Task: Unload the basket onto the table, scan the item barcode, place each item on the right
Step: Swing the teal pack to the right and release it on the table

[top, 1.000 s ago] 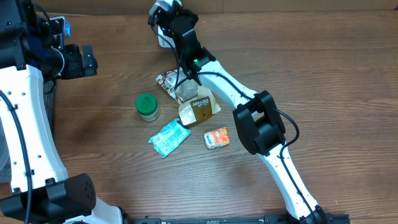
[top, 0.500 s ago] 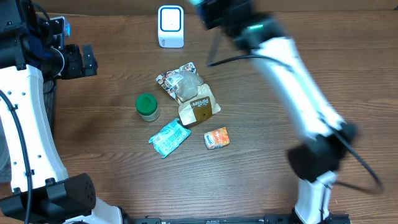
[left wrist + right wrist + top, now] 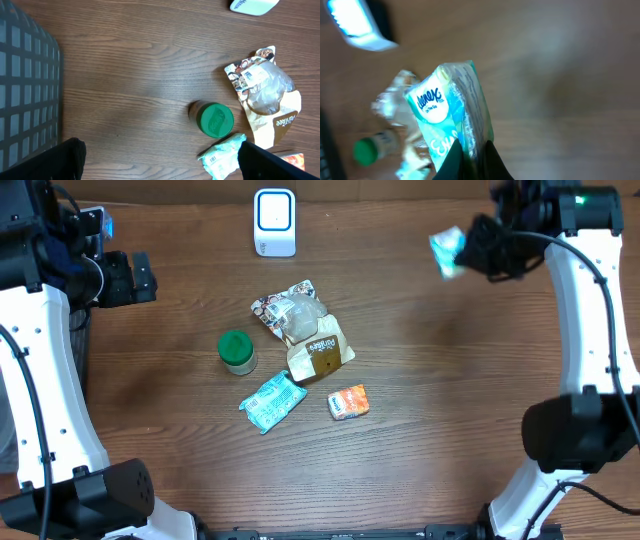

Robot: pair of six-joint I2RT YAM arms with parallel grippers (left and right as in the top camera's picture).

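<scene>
Above the far right side of the surface in the overhead view, the right pincer is clamped on a teal tissue pack, which juts from its tips toward the white scanner. The scanner stands well apart from that pincer, off to its left. The left pincer hangs at the opposite edge, spread wide with nothing in it. Between the two pincers, and nearer the robot than either, lie a green-lidded jar, a clear crumpled bag resting against a brown pouch, a second teal pack and an orange packet. In the left wrist view, the left pincer shows only its two dark fingers far apart, with bare wood between them. A grid-walled basket sits off its left finger; ahead, toward its right finger, are the jar, the bag and pouch, the second teal pack, a corner of the orange packet and, farthest ahead, the scanner's edge. In the right wrist view, the right pincer pinches the tissue pack by its lower end, and the pack stands up from the fingers, tilted, its Kleenex label facing the camera. Far beyond the tips, all blurred, are the scanner, the bag and the jar.
</scene>
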